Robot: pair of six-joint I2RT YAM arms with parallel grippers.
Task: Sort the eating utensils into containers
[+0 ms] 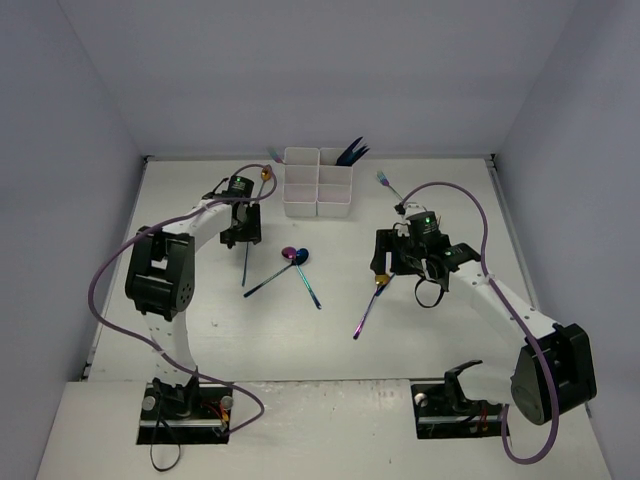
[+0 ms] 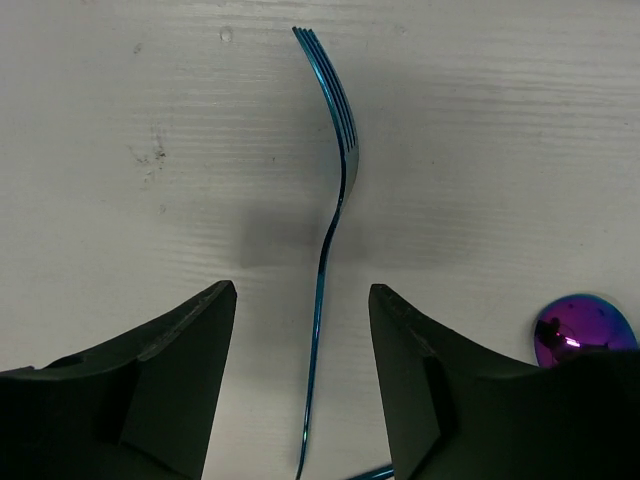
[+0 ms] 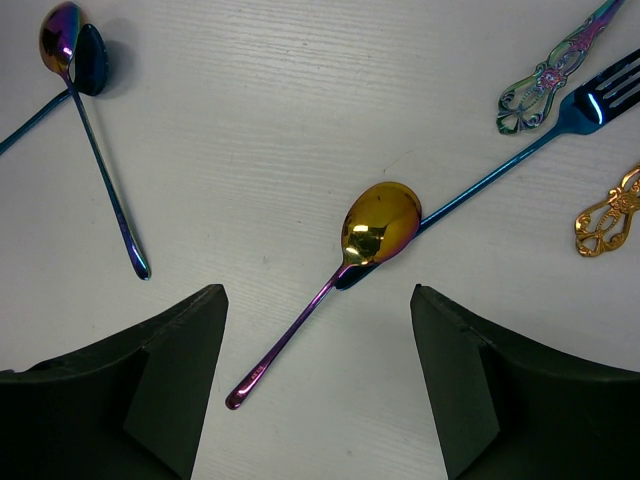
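L gripper [image 2: 300,300] stands partly open w/ nothing held, jaws either side of the slim shiny blue metal fork [image 2: 336,190]. The fork lies on its edge, near-left of the white six-compartment plastic container block [image 1: 318,182], so closing could roll it flat & let the pads slip off. R gripper [image 3: 318,300], open & empty, hovers near-right of that block over a gold-bowled, purple-handled spoon [image 3: 378,230] resting across a second blue fork [image 3: 520,160], so a lift may drag both.
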